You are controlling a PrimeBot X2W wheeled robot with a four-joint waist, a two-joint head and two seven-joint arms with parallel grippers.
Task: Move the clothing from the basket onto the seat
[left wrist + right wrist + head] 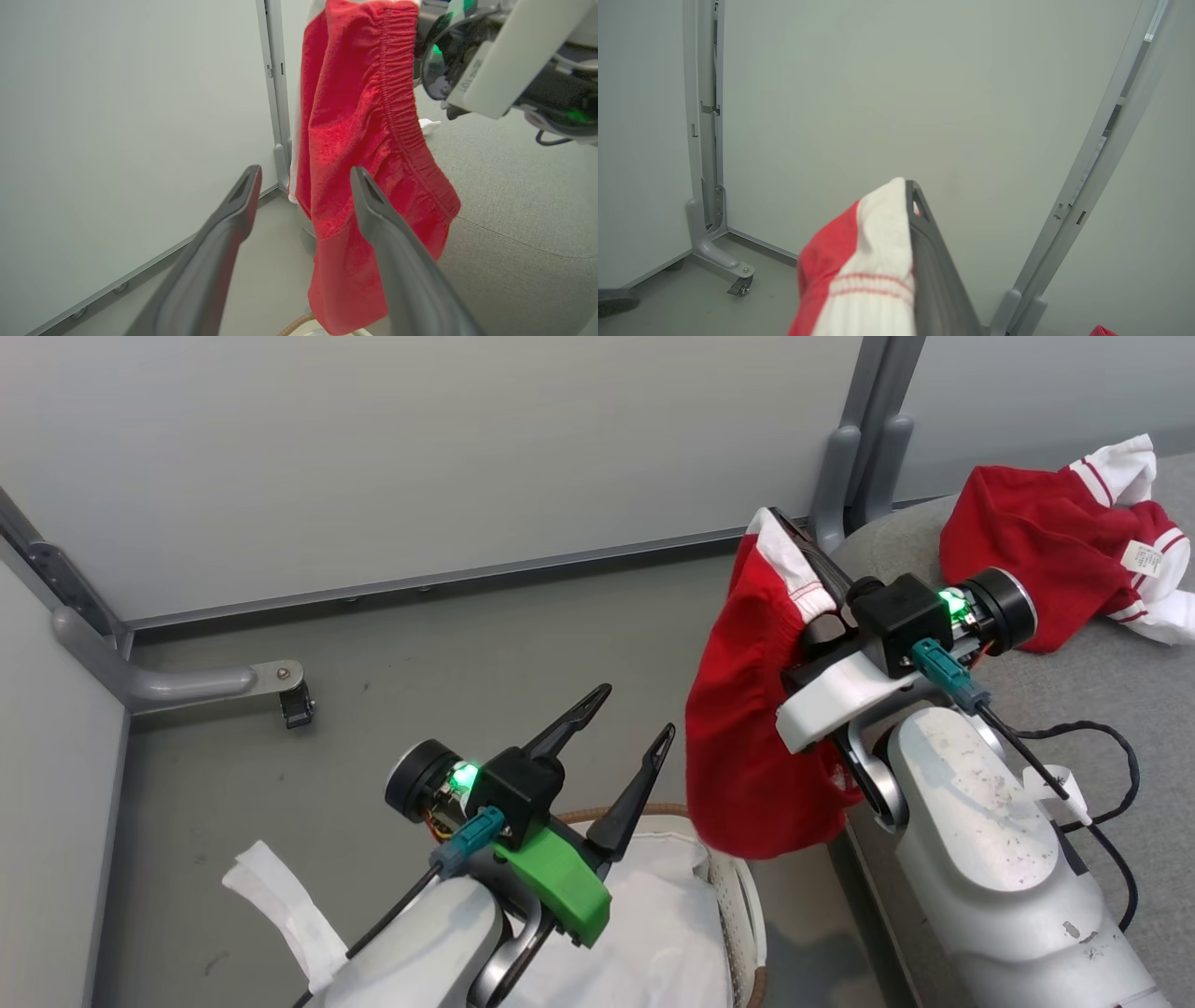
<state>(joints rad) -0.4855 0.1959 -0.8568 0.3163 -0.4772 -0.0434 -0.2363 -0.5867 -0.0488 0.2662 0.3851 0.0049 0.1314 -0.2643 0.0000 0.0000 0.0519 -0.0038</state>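
Hanging from the right tool, clamped on it, the red clothing dangles beside the left tool, whose fingers are apart.

The left forearm and right forearm are pale grey shells, the right one scuffed with dark specks. The left gripper has two long, dark, tapering fingers with slotted tips above a bright green bracket. The right arm's bracket is white. Both wrists carry black blocks, teal connectors with black cables, and green lights.
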